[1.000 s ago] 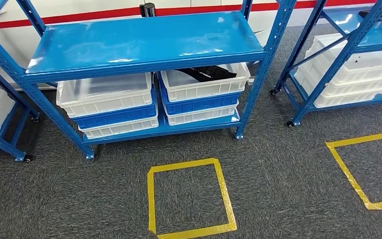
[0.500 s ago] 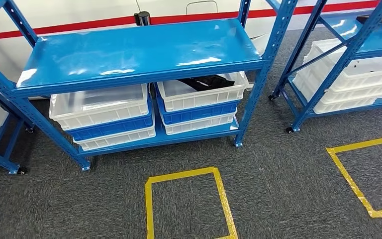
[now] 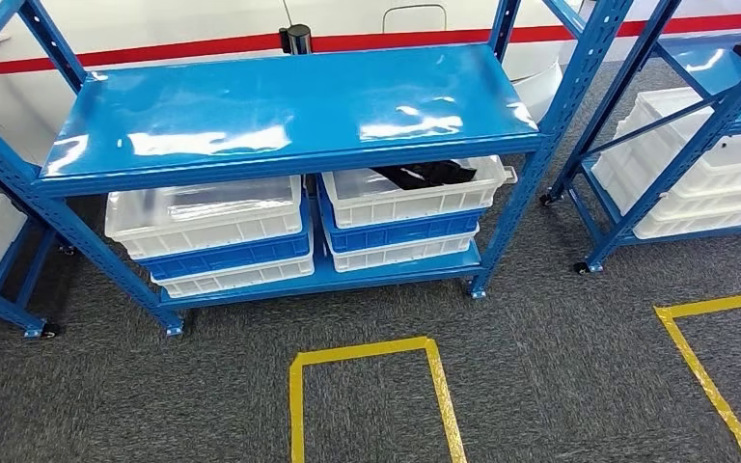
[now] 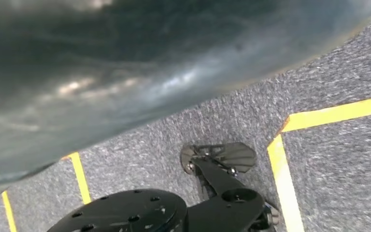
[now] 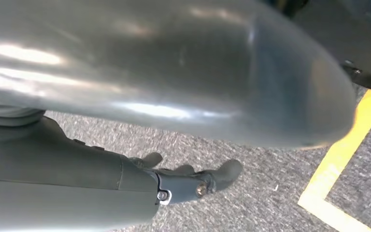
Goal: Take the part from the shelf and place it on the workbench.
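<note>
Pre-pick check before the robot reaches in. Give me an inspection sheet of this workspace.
Surface: glossy blue top board of the shelf, reflecting lights.
Job's things: dark part lying in the upper white bin of the right stack on the lower shelf.
Clutter: left bin stack, white on blue on white.
Hands: right hand hangs over the carpet, holding nothing.
Cables: nothing seen.
Surroundings: grey carpet, yellow tape square, second rack with white bins, black cylinder behind the shelf.
</note>
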Motion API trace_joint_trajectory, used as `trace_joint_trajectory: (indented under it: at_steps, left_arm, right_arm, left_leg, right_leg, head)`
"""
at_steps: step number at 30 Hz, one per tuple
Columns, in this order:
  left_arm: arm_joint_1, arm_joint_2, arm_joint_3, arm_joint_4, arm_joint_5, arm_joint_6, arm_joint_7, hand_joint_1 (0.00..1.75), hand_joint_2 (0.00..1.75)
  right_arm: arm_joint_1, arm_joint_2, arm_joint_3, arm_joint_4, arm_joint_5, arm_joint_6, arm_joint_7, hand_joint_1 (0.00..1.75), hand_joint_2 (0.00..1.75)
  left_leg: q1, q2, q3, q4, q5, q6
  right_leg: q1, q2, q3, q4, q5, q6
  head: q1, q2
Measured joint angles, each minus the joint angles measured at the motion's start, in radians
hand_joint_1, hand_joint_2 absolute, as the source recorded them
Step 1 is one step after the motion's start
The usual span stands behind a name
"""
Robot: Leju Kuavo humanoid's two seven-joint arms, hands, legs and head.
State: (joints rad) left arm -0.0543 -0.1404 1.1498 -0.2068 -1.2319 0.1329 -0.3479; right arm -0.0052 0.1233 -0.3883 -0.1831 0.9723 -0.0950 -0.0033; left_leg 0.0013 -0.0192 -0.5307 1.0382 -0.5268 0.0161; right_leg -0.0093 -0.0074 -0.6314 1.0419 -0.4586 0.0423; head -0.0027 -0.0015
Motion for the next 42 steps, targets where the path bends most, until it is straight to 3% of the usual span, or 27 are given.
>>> trace_joint_trajectory:
  at_steps: [2, 4, 7, 9, 10, 12, 14, 18, 20, 22, 24, 25, 26, 28, 30, 32, 34, 35, 38, 39, 40, 42]
  left_arm:
    - [-0.001, 0.001, 0.0, 0.0, -0.001, 0.001, 0.002, 0.0, 0.0]
    - [-0.001, 0.003, 0.0, 0.0, -0.001, 0.001, 0.003, 0.0, 0.0]
    - [-0.001, 0.003, 0.0, 0.0, -0.002, 0.001, 0.004, 0.0, 0.0]
    - [0.0, 0.003, 0.0, 0.0, -0.003, 0.001, 0.005, 0.0, 0.0]
    - [0.001, 0.003, 0.0, 0.0, -0.003, 0.001, 0.006, 0.0, 0.0]
    - [0.002, 0.004, 0.0, 0.0, -0.003, 0.001, 0.006, 0.0, 0.0]
    - [0.003, 0.005, 0.0, 0.0, -0.003, 0.001, 0.005, 0.0, 0.0]
    - [0.002, 0.004, 0.0, 0.0, -0.003, 0.001, 0.004, 0.0, 0.0]
    - [0.001, 0.004, 0.0, 0.0, -0.003, 0.002, 0.003, 0.0, 0.0]
    - [0.0, 0.005, 0.0, 0.0, -0.003, 0.002, 0.002, 0.0, 0.0]
    - [-0.001, 0.005, 0.0, 0.0, -0.003, 0.002, 0.002, 0.0, 0.0]
    - [-0.001, 0.004, 0.0, 0.0, -0.003, 0.002, 0.002, 0.0, 0.0]
    - [-0.001, 0.004, 0.0, 0.0, -0.003, 0.001, 0.002, 0.0, 0.0]
    - [-0.001, 0.003, 0.0, 0.0, -0.003, 0.0, 0.002, 0.0, 0.0]
    - [-0.001, 0.003, 0.0, 0.0, -0.003, -0.001, 0.001, 0.0, 0.0]
    - [-0.002, 0.003, 0.0, 0.0, -0.003, -0.001, 0.001, 0.0, 0.0]
    - [-0.002, 0.003, 0.0, 0.0, -0.003, -0.001, 0.001, 0.0, 0.0]
    - [-0.003, 0.003, 0.0, 0.0, -0.003, 0.0, 0.001, 0.0, 0.0]
    - [-0.003, 0.003, 0.0, 0.0, -0.003, 0.0, 0.001, 0.0, 0.0]
    - [-0.003, 0.003, 0.0, 0.0, -0.003, 0.0, 0.001, 0.0, 0.0]
    - [-0.002, 0.003, 0.0, 0.0, -0.003, 0.0, 0.001, 0.0, 0.0]
    - [-0.001, 0.003, 0.0, 0.0, -0.003, 0.0, 0.001, 0.0, 0.0]
  right_arm:
    - [-0.001, 0.0, 0.0, 0.0, 0.001, 0.0, 0.0, 0.0, 0.0]
    - [0.0, 0.001, -0.001, 0.0, 0.002, 0.0, 0.0, 0.0, 0.0]
    - [-0.002, 0.002, -0.001, 0.0, 0.002, 0.001, 0.0, 0.0, 0.0]
    - [-0.001, 0.003, -0.001, 0.0, 0.002, 0.002, 0.0, 0.0, 0.0]
    - [0.0, 0.003, -0.001, 0.0, 0.002, 0.003, 0.001, 0.0, 0.0]
    - [0.003, 0.004, -0.001, 0.0, 0.002, 0.004, 0.001, 0.0, 0.0]
    - [0.002, 0.006, -0.001, 0.001, 0.004, 0.005, 0.001, 0.0, 0.0]
    - [-0.003, 0.007, -0.001, 0.001, 0.009, 0.004, -0.001, 0.0, 0.0]
    - [-0.004, 0.007, -0.001, 0.001, 0.009, 0.004, -0.002, 0.0, 0.0]
    - [-0.006, 0.007, -0.001, 0.001, 0.009, 0.004, -0.002, 0.0, 0.0]
    - [-0.006, 0.007, -0.001, 0.001, 0.009, 0.004, -0.002, 0.0, 0.0]
    - [-0.004, 0.007, -0.001, 0.001, 0.009, 0.004, -0.002, 0.0, 0.0]
    - [-0.002, 0.007, -0.001, 0.001, 0.009, 0.004, -0.002, 0.0, 0.0]
    - [0.0, 0.006, -0.001, 0.001, 0.011, 0.004, -0.002, 0.0, 0.0]
    - [-0.004, 0.006, -0.002, 0.001, 0.013, 0.003, -0.001, 0.0, 0.0]
    - [-0.006, 0.006, -0.002, 0.002, 0.017, 0.003, -0.001, 0.0, 0.0]
    - [-0.005, 0.005, -0.002, 0.002, 0.02, 0.001, -0.001, 0.0, 0.0]
    - [-0.005, 0.005, -0.002, 0.002, 0.021, 0.0, -0.001, 0.0, 0.0]
    - [-0.007, 0.004, -0.002, 0.002, 0.021, -0.002, -0.001, 0.0, 0.0]
    - [-0.007, 0.004, -0.002, 0.002, 0.021, -0.002, -0.001, 0.0, 0.0]
    - [-0.006, 0.004, -0.002, 0.002, 0.021, -0.003, -0.001, 0.0, 0.0]
    - [-0.004, 0.004, -0.002, 0.002, 0.021, -0.003, -0.001, 0.0, 0.0]
  left_leg:
    - [0.001, 0.003, 0.009, 0.003, -0.004, -0.011]
    - [0.003, 0.007, -0.005, 0.049, -0.019, -0.019]
    - [0.005, 0.01, -0.103, 0.214, -0.081, -0.028]
    - [0.006, 0.011, -0.16, 0.267, -0.096, -0.031]
    - [0.007, 0.011, -0.166, 0.246, -0.076, -0.03]
    - [0.007, 0.012, -0.144, 0.133, 0.014, -0.023]
    - [0.002, 0.015, -0.122, 0.045, 0.073, -0.014]
    - [-0.002, 0.014, -0.096, 0.01, 0.08, 0.01]
    - [0.002, 0.011, -0.077, 0.001, 0.078, 0.019]
    - [0.002, 0.01, -0.066, -0.002, 0.069, 0.025]
    - [0.001, 0.007, -0.051, -0.002, 0.053, 0.028]
    - [0.001, 0.005, -0.04, -0.002, 0.045, 0.027]
    - [0.002, 0.002, -0.028, -0.002, 0.036, 0.026]
    - [0.0, -0.001, -0.01, -0.003, 0.018, 0.019]
    - [-0.003, -0.001, 0.001, -0.007, 0.002, 0.008]
    - [-0.005, -0.001, 0.014, -0.006, -0.003, -0.004]
    - [-0.002, 0.003, 0.015, 0.021, -0.012, -0.014]
    - [-0.001, 0.006, -0.001, 0.055, -0.023, -0.019]
    - [0.003, 0.011, -0.107, 0.224, -0.089, -0.027]
    - [0.003, 0.011, -0.138, 0.258, -0.103, -0.028]
    - [0.003, 0.011, -0.155, 0.26, -0.1, -0.027]
    - [0.003, 0.011, -0.151, 0.206, -0.055, -0.024]
  right_leg:
    - [-0.001, 0.002, 0.02, -0.009, 0.002, -0.02]
    - [-0.009, 0.003, 0.045, -0.014, -0.001, -0.035]
    - [-0.009, 0.005, 0.072, -0.016, -0.019, -0.049]
    - [-0.008, 0.008, 0.092, -0.016, -0.035, -0.049]
    - [-0.008, 0.009, 0.106, -0.016, -0.045, -0.047]
    - [-0.008, 0.011, 0.13, -0.016, -0.065, -0.042]
    - [-0.004, 0.013, 0.143, -0.018, -0.082, -0.031]
    - [-0.001, 0.013, 0.165, -0.017, -0.092, -0.005]
    - [-0.003, 0.013, 0.123, 0.053, -0.102, 0.0]
    - [-0.003, 0.013, 0.033, 0.181, -0.133, -0.004]
    - [-0.004, 0.013, -0.041, 0.25, -0.165, -0.006]
    - [-0.004, 0.013, -0.054, 0.236, -0.16, -0.001]
    - [-0.004, 0.013, -0.052, 0.19, -0.132, 0.009]
    - [-0.005, 0.009, -0.026, 0.066, -0.047, 0.024]
    - [0.0, 0.004, -0.006, 0.002, -0.002, 0.009]
    - [0.001, 0.004, 0.005, -0.007, 0.003, -0.018]
    - [-0.005, 0.006, 0.027, -0.014, 0.009, -0.035]
    - [-0.007, 0.006, 0.041, -0.015, 0.008, -0.042]
    - [-0.005, 0.007, 0.064, -0.016, -0.009, -0.05]
    - [-0.005, 0.009, 0.072, -0.015, -0.017, -0.05]
    - [-0.004, 0.01, 0.083, -0.015, -0.024, -0.05]
    - [-0.004, 0.012, 0.101, -0.016, -0.037, -0.047]
  head:
    - [0.0, 0.0]
    - [0.001, 0.0]
    - [-0.002, 0.0]
    - [-0.003, 0.0]
    - [-0.003, 0.0]
    - [-0.003, 0.0]
    - [-0.005, 0.0]
    - [-0.005, 0.0]
    - [-0.001, 0.0]
    - [0.002, 0.0]
    - [0.002, 0.0]
    - [0.002, 0.0]
    - [0.002, 0.0]
    - [0.004, 0.0]
    - [0.004, 0.0]
    - [0.004, 0.0]
    - [0.003, 0.0]
    - [0.001, 0.0]
    - [0.0, 0.0]
    - [0.0, 0.0]
    - [0.0, 0.0]
    - [0.0, 0.0]
